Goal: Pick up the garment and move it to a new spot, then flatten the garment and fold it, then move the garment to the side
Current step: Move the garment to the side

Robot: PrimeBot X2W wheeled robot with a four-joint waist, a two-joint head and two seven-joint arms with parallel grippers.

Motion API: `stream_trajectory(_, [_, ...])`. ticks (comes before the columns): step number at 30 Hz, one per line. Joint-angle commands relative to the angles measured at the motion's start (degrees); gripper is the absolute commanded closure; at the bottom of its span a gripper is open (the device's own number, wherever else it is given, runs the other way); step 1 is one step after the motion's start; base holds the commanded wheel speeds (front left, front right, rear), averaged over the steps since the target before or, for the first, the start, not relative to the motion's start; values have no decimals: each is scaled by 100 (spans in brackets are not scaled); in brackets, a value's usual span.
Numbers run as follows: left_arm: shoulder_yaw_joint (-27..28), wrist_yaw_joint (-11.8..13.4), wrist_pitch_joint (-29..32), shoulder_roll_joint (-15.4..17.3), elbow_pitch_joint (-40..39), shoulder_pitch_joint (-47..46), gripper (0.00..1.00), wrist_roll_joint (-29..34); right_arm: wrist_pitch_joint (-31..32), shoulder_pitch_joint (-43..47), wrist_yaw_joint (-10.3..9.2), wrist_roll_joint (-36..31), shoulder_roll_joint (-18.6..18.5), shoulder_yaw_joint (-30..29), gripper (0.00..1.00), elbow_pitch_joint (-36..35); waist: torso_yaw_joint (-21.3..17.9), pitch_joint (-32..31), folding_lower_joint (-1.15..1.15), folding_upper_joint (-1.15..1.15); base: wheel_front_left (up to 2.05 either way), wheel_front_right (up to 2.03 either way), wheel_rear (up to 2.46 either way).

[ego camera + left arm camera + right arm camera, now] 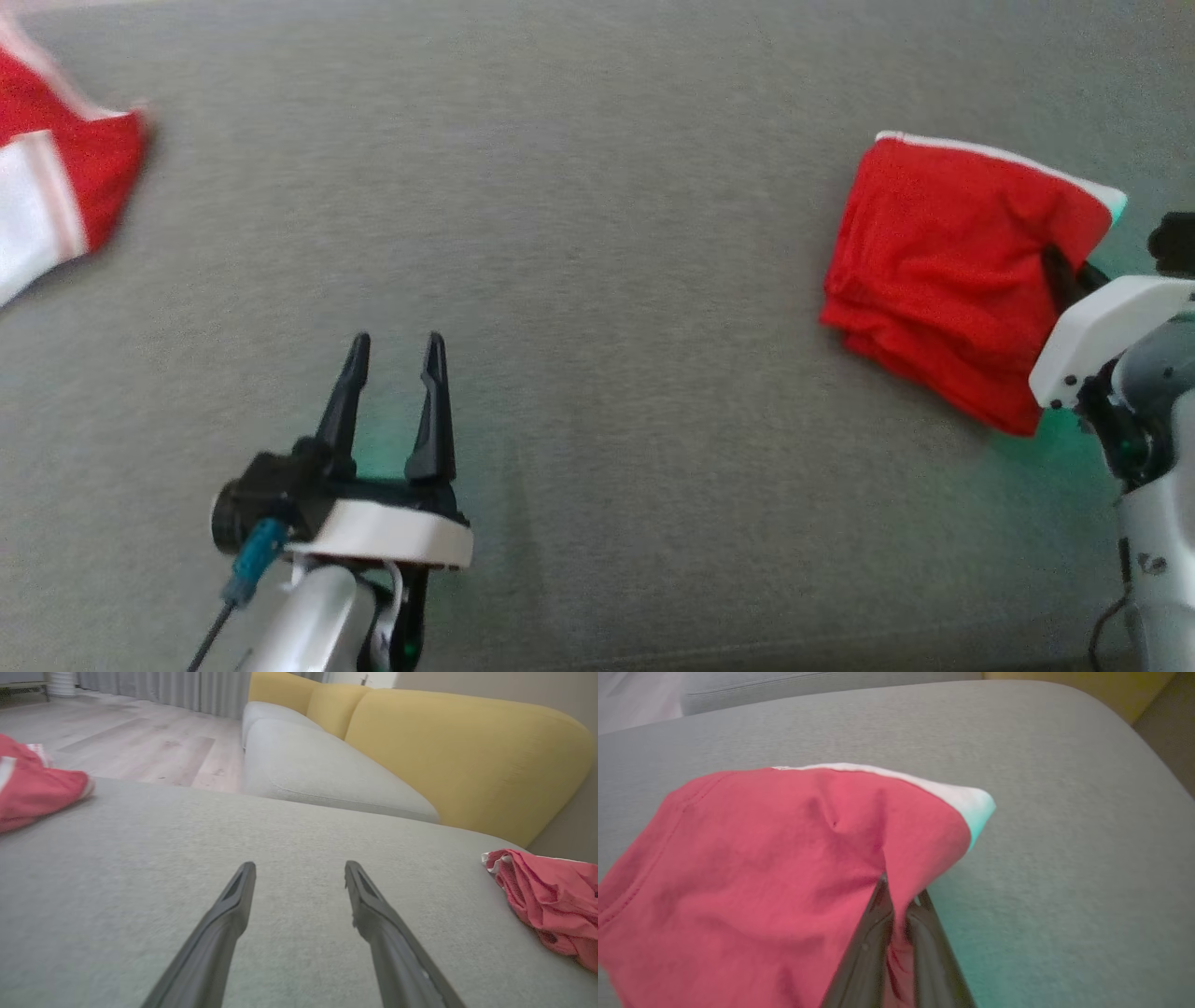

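Observation:
A folded red garment with a white edge lies on the grey cushion at the right. My right gripper is shut on its right edge, with red cloth pinched between the two dark fingers. In the right wrist view the garment bunches up around the gripper. The left wrist view has the same garment at its right edge. My left gripper stands open over bare cushion at the lower left, its fingers apart with nothing between them.
Another red and white cloth lies at the cushion's far left, also seen as a red cloth in the left wrist view. Beyond the cushion are a yellow sofa back, a grey seat and wooden floor.

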Motion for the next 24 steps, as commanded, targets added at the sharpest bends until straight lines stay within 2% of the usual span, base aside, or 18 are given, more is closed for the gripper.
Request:
stream_trajectory(1, [132,-12,17,121,-220,-231,0,78,-84,-204,21,39,-101,59,100,-273,-465,321,0,0,0,0,0])
stream_trajectory(5, [110,9,134,210,-327,-401,0,156,-180,-356,21,42,-78,14,100,-312,-801,553,0,0,0,0,0])
stream_trajectory(11, [72,17,229,255,-446,-580,0,214,-250,-682,21,-6,-188,92,100,-252,-890,731,0,0,0,0,0])
stream_trajectory(17, [78,72,226,278,-601,-680,0,247,-36,-1293,21,-208,-962,115,100,99,-469,947,0,0,0,0,0])
stream_trajectory(24, [66,129,195,284,-783,-634,0,253,258,-1748,21,-621,-1723,-350,100,513,111,1190,0,0,0,0,0])
